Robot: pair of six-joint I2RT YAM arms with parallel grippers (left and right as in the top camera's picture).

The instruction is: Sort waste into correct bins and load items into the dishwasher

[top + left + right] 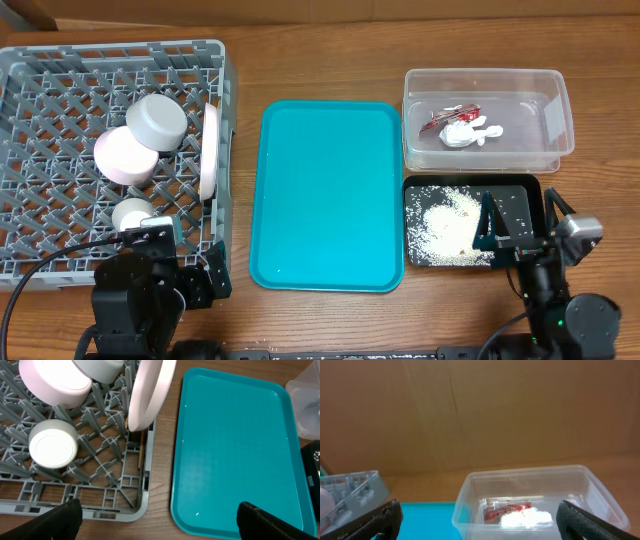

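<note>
**Grippers spread, dishes racked**

Left gripper (188,255) and right gripper (518,225) gape empty. Plate (210,150) stands on edge, long axis along the rack's (60,60) right wall, beside pink bowl (125,155), grey bowl (157,122) and cup (132,213). Wrapper (447,117) and tissue (468,133) lie in the tub (485,76), rice (447,225) in the black tray (525,190). Teal tray (325,195) lies between tub and rack.

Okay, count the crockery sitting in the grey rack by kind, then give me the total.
Bowls: 2, a pale pink round bowl and a grey round bowl
Plates: 1, a round white plate standing on edge
Cups: 1, a small white cup
Total: 4, all in the grey plastic lattice dish rack
</note>
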